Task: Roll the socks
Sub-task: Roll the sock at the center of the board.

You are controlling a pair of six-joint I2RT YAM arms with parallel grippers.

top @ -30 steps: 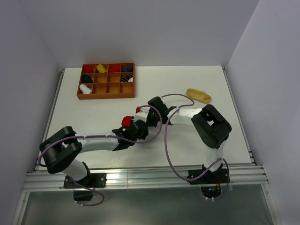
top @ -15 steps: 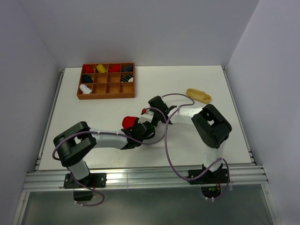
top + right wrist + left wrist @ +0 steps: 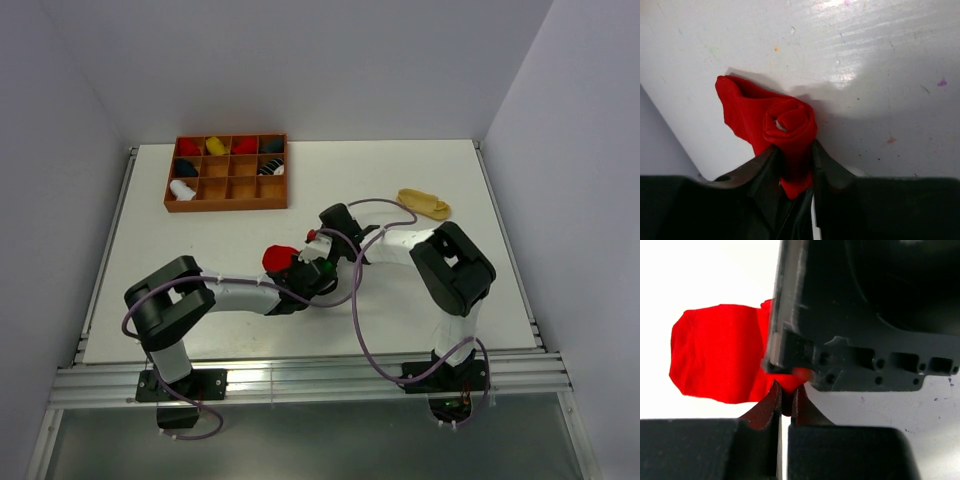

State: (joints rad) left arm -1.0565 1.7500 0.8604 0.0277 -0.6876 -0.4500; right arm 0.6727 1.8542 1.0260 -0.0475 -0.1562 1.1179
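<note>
On the table, the tray sits far left. Both grippers meet mid-table on the red sock: the right gripper is opening around its rolled end, while the left gripper is pinched tight on the loose fabric beside it. The tan sock lies flat and apart, toward the far right.

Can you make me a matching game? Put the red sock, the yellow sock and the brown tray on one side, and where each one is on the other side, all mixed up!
Things:
1. red sock
2. yellow sock
3. brown tray

Places:
A. far left corner of the table
B. lying alone, far right side
C. pinched by the left gripper, between the right gripper's opening fingers

Pairs: 1-C, 2-B, 3-A
</note>
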